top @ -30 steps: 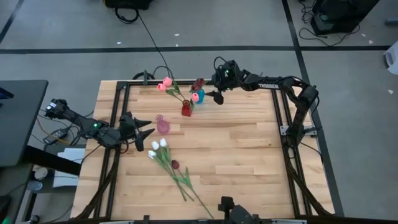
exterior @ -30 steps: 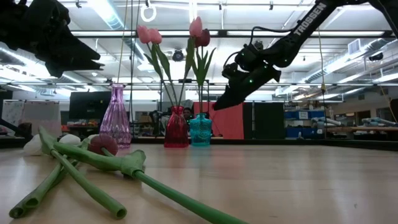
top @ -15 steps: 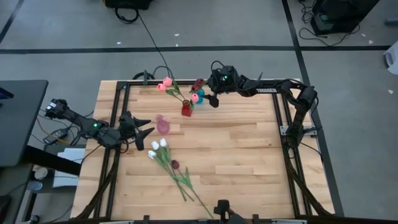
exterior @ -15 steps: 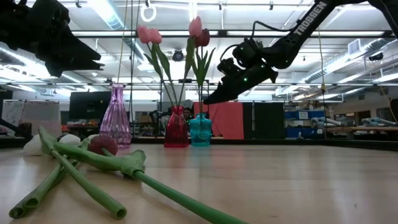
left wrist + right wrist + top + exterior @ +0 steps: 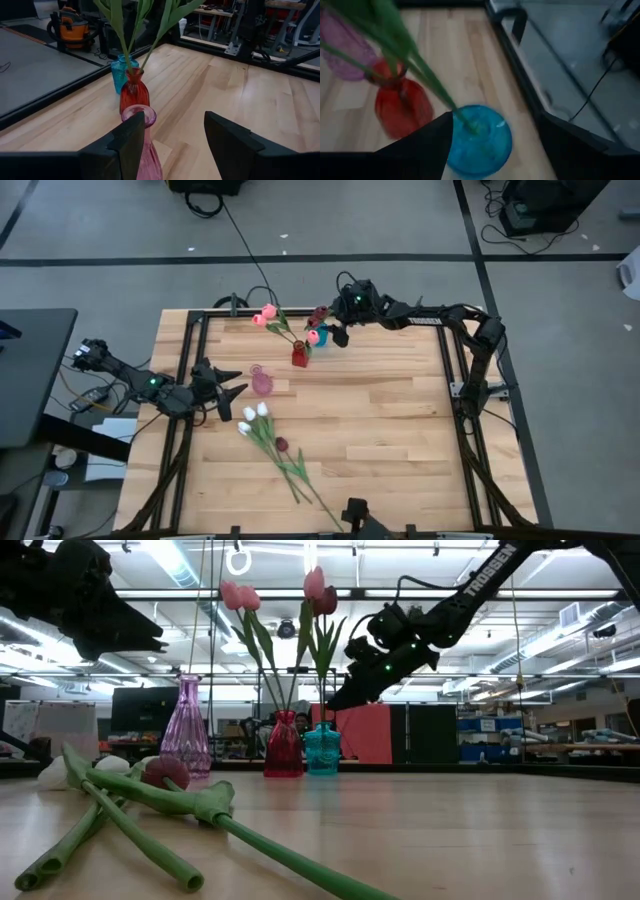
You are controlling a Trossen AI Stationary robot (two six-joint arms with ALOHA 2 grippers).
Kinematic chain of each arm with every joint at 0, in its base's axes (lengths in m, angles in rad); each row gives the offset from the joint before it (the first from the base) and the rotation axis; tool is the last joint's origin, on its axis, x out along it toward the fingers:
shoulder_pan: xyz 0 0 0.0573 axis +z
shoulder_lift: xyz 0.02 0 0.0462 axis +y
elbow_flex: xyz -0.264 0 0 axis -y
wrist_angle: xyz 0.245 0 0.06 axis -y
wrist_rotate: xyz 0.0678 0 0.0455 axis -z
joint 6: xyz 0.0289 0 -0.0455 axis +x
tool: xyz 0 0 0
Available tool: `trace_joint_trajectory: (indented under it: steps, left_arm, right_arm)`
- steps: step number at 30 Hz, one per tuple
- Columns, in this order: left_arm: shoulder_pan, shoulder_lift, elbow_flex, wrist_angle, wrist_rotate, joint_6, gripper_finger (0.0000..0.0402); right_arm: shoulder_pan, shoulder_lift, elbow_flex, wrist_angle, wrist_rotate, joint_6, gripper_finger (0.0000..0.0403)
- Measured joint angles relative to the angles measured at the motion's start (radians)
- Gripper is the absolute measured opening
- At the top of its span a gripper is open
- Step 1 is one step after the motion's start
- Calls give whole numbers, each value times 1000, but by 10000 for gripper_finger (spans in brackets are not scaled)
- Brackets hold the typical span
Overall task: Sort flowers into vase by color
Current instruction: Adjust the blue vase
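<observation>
I see the loose flowers (image 5: 275, 442) lying flat on the table (image 5: 400, 410), just in front of the pink vase (image 5: 262, 383); their long stems run diagonally, white and maroon heads pointing toward that vase. Beyond it, the red vase (image 5: 299, 356) and blue vase (image 5: 320, 335) hold upright tulips. My right gripper (image 5: 338, 336) hovers just beside the blue vase, fingers parted and holding nothing. My left gripper (image 5: 232, 393) waits beside the pink vase, likewise spread and unloaded.
</observation>
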Motion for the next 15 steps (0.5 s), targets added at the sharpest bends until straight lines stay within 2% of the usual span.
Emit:
trace_joint_trajectory:
  steps: [2,7,10,15]
  left_arm:
    - [0,1,0,1,2,0,211]
    - [1,7,1,0,-4,26,211]
    - [1,11,1,3,3,9,211]
    - [1,18,1,7,15,1,211]
  right_arm:
    - [18,8,1,-71,-4,-5,302]
    - [68,31,-1,-38,136,-71,311]
    - [63,31,2,32,132,-58,310]
    - [44,44,18,28,109,-45,304]
